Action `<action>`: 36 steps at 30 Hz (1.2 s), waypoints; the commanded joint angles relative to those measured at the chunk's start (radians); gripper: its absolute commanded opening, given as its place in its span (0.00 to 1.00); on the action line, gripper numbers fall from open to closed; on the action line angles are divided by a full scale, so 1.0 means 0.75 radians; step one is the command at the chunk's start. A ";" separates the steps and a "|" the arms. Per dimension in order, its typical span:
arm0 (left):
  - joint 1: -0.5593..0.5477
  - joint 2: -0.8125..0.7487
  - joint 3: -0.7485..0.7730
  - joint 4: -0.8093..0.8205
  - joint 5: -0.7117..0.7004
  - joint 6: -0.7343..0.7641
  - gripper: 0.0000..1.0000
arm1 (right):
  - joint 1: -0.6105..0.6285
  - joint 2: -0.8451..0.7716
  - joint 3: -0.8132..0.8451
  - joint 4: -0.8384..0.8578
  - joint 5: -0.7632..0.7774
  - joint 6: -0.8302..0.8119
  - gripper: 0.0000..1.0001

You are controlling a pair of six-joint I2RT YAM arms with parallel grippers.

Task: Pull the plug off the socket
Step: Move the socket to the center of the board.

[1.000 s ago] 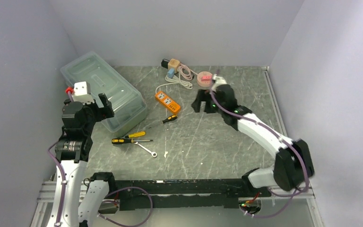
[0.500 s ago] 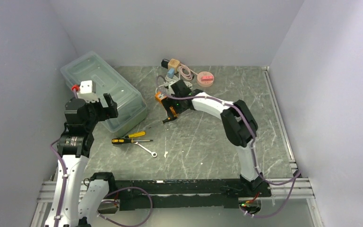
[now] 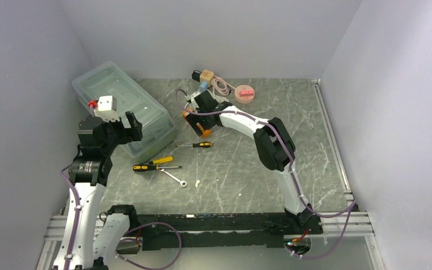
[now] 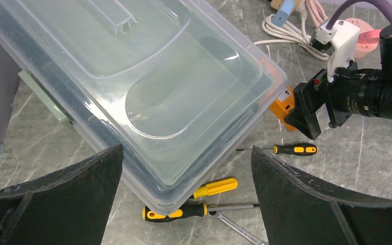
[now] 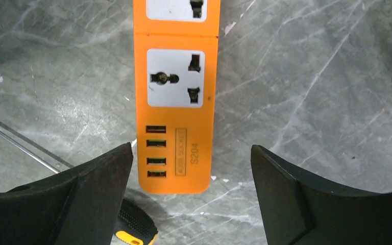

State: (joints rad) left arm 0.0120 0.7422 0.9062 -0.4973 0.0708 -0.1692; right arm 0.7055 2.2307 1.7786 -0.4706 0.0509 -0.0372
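Right gripper (image 5: pixel 191 153): wide, empty, low over the orange strip (image 5: pixel 176 102), jaws either side of its USB end.
Two sockets (image 5: pixel 175 77) in wrist view: both vacant.
Left gripper (image 4: pixel 186 149): wide, empty, above the bin (image 4: pixel 148 76), well apart from the strip.
Blue plug (image 3: pixel 203 86): far back, beside a beige cube (image 3: pixel 206 75); seated or not, cannot tell.
Progress: nothing gripped, nothing pulled. Reaching, grasping and drawing the plug out all left, by the look of it.
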 commanded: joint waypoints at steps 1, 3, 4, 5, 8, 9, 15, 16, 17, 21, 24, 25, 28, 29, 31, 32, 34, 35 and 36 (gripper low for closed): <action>-0.004 0.005 0.002 0.040 0.042 0.020 0.99 | -0.002 0.042 0.084 -0.014 -0.044 -0.070 0.87; -0.004 0.008 0.002 0.039 0.047 0.019 0.99 | -0.002 0.043 0.080 0.010 -0.060 -0.071 0.83; -0.004 0.010 0.003 0.039 0.050 0.018 0.99 | -0.002 0.045 0.077 0.018 -0.061 -0.071 0.81; -0.004 0.012 0.003 0.039 0.053 0.019 0.99 | -0.002 0.049 0.081 0.019 -0.062 -0.071 0.80; -0.004 0.018 0.003 0.041 0.060 0.017 0.99 | -0.002 0.071 0.111 0.005 -0.062 -0.064 0.79; -0.004 0.018 0.004 0.038 0.061 0.016 0.99 | -0.002 0.075 0.115 0.002 -0.055 -0.063 0.77; -0.006 0.028 0.005 0.036 0.065 0.011 0.99 | -0.019 0.006 0.010 0.075 0.092 0.019 0.46; -0.006 0.031 0.003 0.036 0.064 0.011 0.99 | -0.031 -0.033 -0.030 0.093 0.109 0.041 0.36; -0.008 0.031 0.003 0.037 0.061 0.010 0.99 | -0.045 -0.061 -0.063 0.105 0.124 0.082 0.29; -0.008 0.038 0.005 0.029 0.039 0.006 0.99 | -0.099 -0.204 -0.217 0.112 0.219 0.167 0.07; -0.007 0.039 0.005 0.029 0.036 0.006 0.99 | -0.156 -0.332 -0.369 0.100 0.256 0.237 0.00; -0.008 0.041 0.004 0.029 0.036 0.005 0.99 | -0.173 -0.378 -0.423 0.095 0.261 0.259 0.00; -0.008 0.041 0.005 0.027 0.020 0.001 0.99 | -0.215 -0.528 -0.584 0.085 0.257 0.304 0.00; -0.008 0.044 0.005 0.027 0.008 -0.003 0.99 | -0.223 -0.580 -0.643 0.076 0.255 0.325 0.00; -0.008 0.048 0.006 0.023 -0.009 -0.005 0.99 | -0.229 -0.698 -0.755 0.061 0.254 0.363 0.00; -0.008 0.049 0.007 0.021 -0.011 -0.006 0.99 | -0.229 -0.747 -0.811 0.049 0.254 0.383 0.00; -0.008 0.049 0.008 0.019 -0.007 -0.004 0.99 | -0.227 -0.838 -0.899 0.007 0.262 0.440 0.00; -0.008 0.049 0.009 0.020 -0.006 -0.005 0.99 | -0.225 -0.882 -0.936 -0.034 0.271 0.473 0.00; -0.008 0.049 0.008 0.021 -0.001 -0.006 0.99 | -0.221 -0.929 -0.973 -0.062 0.281 0.512 0.00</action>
State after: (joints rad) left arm 0.0093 0.7807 0.9062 -0.4984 0.0792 -0.1703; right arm 0.5274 1.6501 1.1290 -0.4484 0.1974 0.2157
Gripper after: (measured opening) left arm 0.989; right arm 0.528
